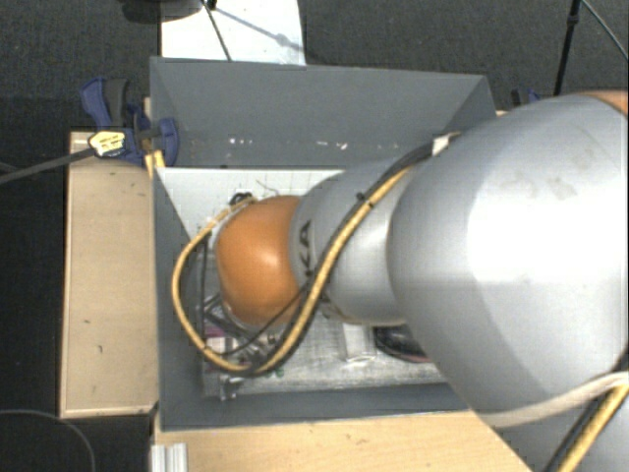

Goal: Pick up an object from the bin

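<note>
Reaching into the bin [324, 106], the pincer [224, 354] is largely hidden; I cannot tell its state.

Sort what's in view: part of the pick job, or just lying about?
Job: grey bin; gripper, low in its near-left corner under the orange wrist cover.
Lying about: dark object and pale clear object on the bin floor, beside the arm.

A: Things nearest the gripper [231, 357]?
B: Small pink bit [213, 343] was right against it, too hidden to name.
A: Others?
B: Pale clear-looking piece [356, 348] lay flat near its right. Dark rounded item with a reddish edge [398, 342] sat just beyond that, partly under the arm.
</note>
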Available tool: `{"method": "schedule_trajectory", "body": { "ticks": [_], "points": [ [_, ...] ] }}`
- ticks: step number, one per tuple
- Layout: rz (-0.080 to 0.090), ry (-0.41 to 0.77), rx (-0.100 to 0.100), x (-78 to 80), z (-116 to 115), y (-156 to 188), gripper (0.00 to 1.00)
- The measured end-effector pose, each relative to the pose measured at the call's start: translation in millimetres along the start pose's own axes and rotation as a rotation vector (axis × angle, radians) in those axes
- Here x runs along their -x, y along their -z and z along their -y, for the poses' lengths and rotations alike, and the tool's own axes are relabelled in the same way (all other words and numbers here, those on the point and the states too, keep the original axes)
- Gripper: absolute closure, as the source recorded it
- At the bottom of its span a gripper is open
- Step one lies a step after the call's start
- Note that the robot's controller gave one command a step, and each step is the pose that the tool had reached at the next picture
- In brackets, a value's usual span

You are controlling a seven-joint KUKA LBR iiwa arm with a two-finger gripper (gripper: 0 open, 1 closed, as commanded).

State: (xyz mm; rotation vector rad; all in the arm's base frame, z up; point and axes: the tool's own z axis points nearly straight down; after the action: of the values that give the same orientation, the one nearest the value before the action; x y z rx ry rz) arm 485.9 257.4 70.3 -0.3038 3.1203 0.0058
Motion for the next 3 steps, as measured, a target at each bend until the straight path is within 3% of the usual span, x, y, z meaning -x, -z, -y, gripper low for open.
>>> {"method": "schedule_trajectory", "body": {
  "ticks": [1, 2, 3],
  "points": [
    [-0.001, -0.004, 0.000, 1.0, -0.2, 0.4, 0.00],
    [-0.001, -0.010, -0.002, 1.1, 1.3, 0.4, 1.00],
    [-0.002, -0.019, -0.001, 2.2, 1.0, 32.4, 1.00]
  ]
}}
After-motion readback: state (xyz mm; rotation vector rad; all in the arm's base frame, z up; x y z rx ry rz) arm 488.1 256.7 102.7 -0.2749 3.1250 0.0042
